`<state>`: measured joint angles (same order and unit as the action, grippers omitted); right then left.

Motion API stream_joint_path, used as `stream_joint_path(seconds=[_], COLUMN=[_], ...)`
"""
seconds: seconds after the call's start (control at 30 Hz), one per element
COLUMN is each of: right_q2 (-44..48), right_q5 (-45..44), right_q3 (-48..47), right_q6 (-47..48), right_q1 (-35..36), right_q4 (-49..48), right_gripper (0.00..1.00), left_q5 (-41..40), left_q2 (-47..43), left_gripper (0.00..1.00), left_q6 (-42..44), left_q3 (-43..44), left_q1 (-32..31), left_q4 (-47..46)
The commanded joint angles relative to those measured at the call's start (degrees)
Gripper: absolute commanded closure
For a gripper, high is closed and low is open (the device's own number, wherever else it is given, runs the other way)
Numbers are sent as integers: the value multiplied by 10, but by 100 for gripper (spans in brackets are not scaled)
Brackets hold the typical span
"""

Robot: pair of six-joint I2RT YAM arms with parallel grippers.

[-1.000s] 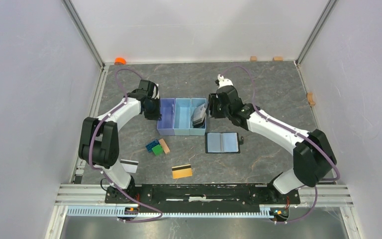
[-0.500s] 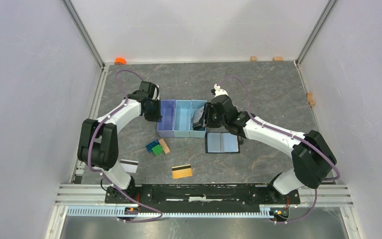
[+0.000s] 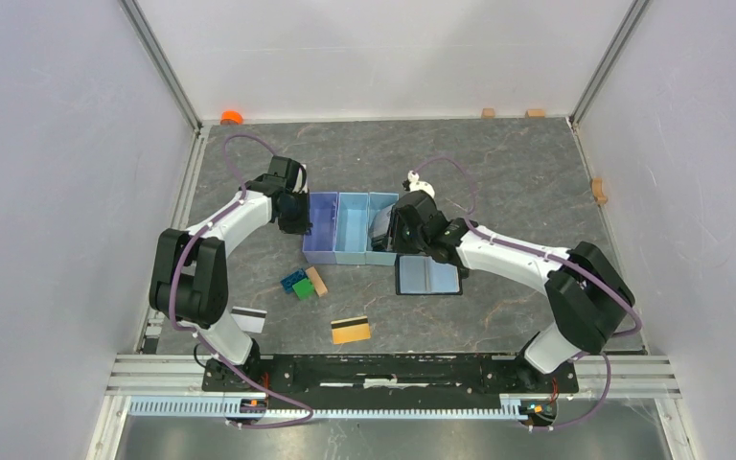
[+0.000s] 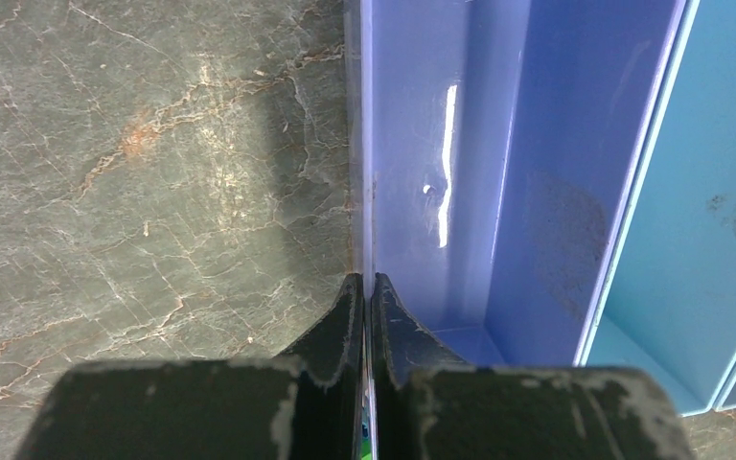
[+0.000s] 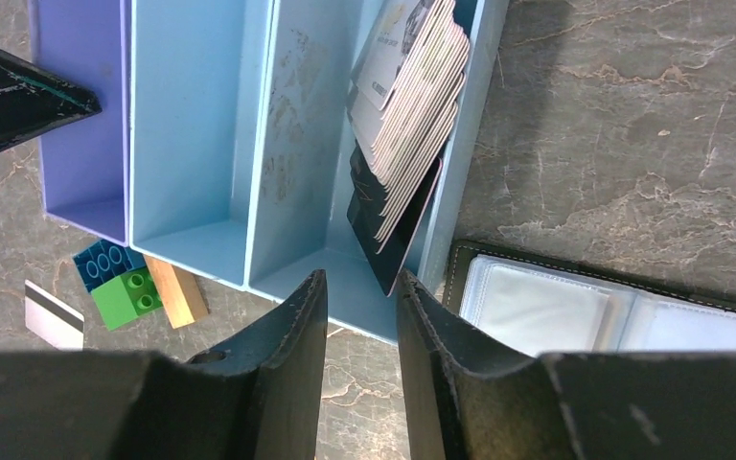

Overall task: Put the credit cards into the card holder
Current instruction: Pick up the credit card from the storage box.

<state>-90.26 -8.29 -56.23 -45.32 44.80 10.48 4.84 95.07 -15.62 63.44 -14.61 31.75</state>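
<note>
**No card in the holder yet, right jaws poised over the stack**

From where I stood, nothing of the job looked finished. The card holder (image 3: 428,275) lay open and flat on the table, clear pockets up and all of them empty as far as I could see. It sat just outside the right gripper's (image 5: 359,287) right-hand finger, touching or nearly touching the tray (image 5: 259,144). Its long side ran across, from one arm's side to the other.

The stack of cards (image 5: 407,144) stood on edge in the tray's end compartment, straight ahead of those jaws. It leaned against the wall nearest the holder, with a black card outermost. The cards' long axis ran away from the fingertips, along the compartment. The right jaws stood a narrow way apart with nothing between them, and the black card's near corner was close to the right finger.

The left gripper (image 4: 365,297) was pinched tight on the thin outer wall of the tray's purple end, which I took to be steadying it.

Two more cards lay loose and flat, well apart from either set of jaws. A gold card (image 3: 351,330) and a white card (image 3: 248,318) were both on the base side of the toy bricks (image 3: 297,285). So every card was left to do.
</note>
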Motion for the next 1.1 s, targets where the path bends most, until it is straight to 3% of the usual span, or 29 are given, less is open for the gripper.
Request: stream_joint_path(seconds=[0.0,0.6,0.8,1.07], right_q2=[-12,-64,-68,-4], right_q5=[-34,-117,-119,-115], right_q3=[-11,-41,-42,-5], right_q6=[-19,-57,-77,-97], right_q1=[6,15,15,15], right_q4=[14,50,55,51], right_gripper=[63,72,81,93], left_q5=[27,36,37,8], left_q2=[-31,-32,-31,-36], left_gripper=[98,98,98,98], left_q6=[-24,-24,-23,-19], left_q3=[5,6,7,12], left_q1=[-4,-4,-4,-4], left_q4=[-5,-5,-5,-1])
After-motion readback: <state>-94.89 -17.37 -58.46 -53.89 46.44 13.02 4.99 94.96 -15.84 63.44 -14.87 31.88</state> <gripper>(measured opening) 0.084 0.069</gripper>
